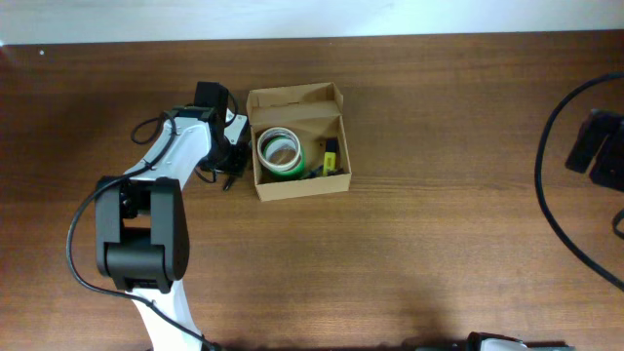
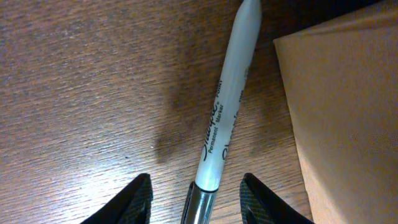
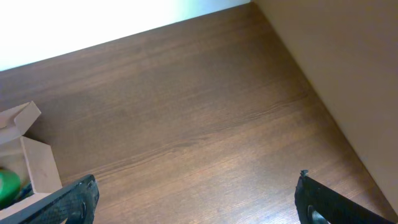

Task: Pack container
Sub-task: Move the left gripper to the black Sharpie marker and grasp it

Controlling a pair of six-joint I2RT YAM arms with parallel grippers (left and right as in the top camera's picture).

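The container [image 1: 297,185], a small tan cardboard box with its flap lid open, holds a white tape roll [image 1: 278,144], a green tape roll [image 1: 289,164] and a yellow-and-black item [image 1: 331,159]. A grey Sharpie marker [image 2: 227,118] lies on the table just left of the container's wall [image 2: 348,112]. My left gripper [image 2: 196,183] is low over the marker and open, one finger on each side of its dark cap, with a gap on both sides. My right gripper [image 3: 196,186] stands wide open over bare wood at the far right, nothing between its fingers.
The right arm [image 1: 597,146] and its black cable [image 1: 546,195] sit at the table's right edge. In the right wrist view, the container's corner [image 3: 31,162] shows at the left. A pale wall borders the table's far edge [image 1: 312,19].
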